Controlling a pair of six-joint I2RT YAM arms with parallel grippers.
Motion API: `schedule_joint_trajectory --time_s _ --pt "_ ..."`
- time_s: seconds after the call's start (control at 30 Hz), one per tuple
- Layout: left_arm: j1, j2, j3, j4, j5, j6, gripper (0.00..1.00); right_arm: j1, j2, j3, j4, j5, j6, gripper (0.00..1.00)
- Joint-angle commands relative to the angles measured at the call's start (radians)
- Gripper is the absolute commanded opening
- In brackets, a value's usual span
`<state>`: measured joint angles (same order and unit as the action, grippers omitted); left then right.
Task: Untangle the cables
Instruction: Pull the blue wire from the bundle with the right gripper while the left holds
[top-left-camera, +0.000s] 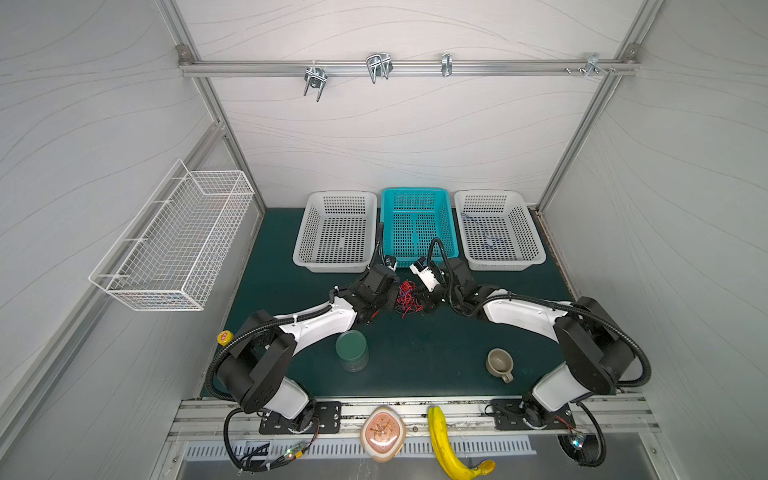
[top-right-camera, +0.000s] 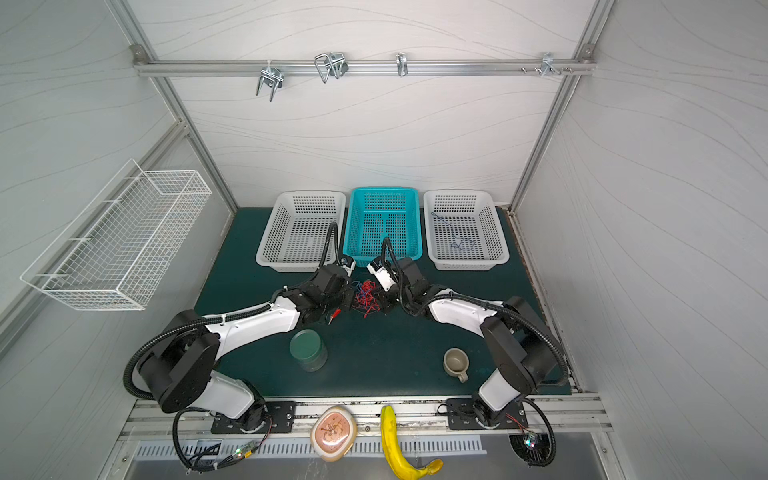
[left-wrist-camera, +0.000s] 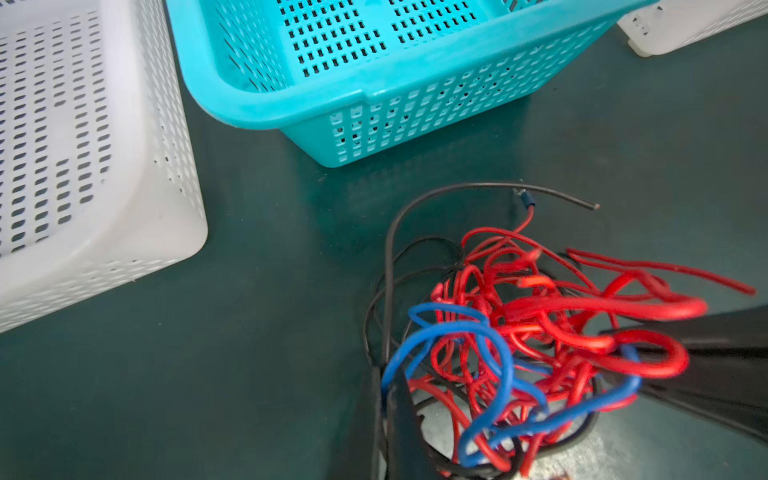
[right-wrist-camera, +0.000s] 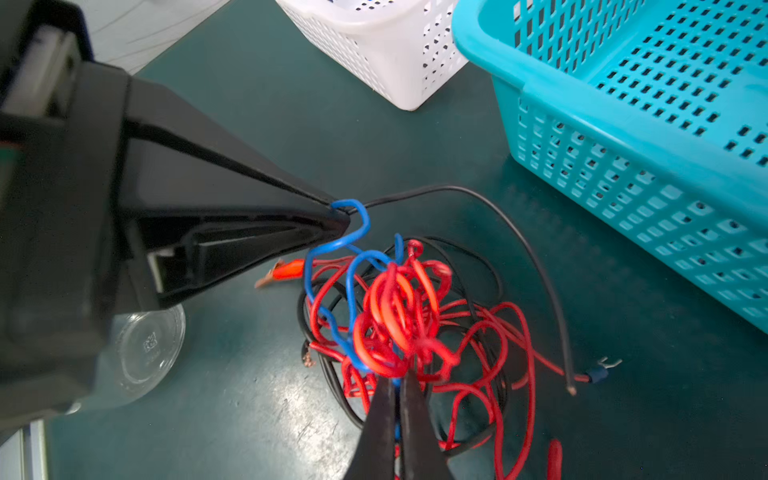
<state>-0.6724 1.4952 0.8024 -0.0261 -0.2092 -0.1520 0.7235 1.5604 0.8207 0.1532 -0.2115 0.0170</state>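
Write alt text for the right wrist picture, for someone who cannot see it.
A tangle of red, blue and black cables sits on a dark green table, pinched by two grippers: the left gripper holds a blue loop, the right gripper is shut on the red knot. A turquoise basket and a white basket stand nearby.

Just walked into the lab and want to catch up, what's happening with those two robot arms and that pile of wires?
Two robot arms are working on a knot of red, blue and black cables on the dark green mat, in front of the teal basket. The left gripper is shut on a blue loop at the edge of the knot. The right gripper is shut on the red clump in its middle. The knot is not yet undone.
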Motion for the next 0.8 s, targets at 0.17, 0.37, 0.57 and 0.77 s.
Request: schedule_joint_trajectory --time_s 0.17,0.37,0.57,0.77 --pt "-0.004 -0.003 0.037 -0.013 -0.097 -0.014 0.00 -0.012 -0.155 -0.061 -0.058 0.210 -0.010 0.00" --pt "-0.002 -0.013 0.040 -0.047 -0.155 -0.032 0.00 -0.093 -0.299 -0.145 -0.101 0.218 0.037 0.00" --pt "0.019 -0.033 0.037 -0.100 -0.205 -0.056 0.00 -0.241 -0.483 -0.242 -0.133 0.193 0.113 0.00" --pt "0.044 -0.061 0.022 -0.116 -0.229 -0.074 0.00 -0.299 -0.556 -0.253 -0.219 0.251 0.122 0.00"
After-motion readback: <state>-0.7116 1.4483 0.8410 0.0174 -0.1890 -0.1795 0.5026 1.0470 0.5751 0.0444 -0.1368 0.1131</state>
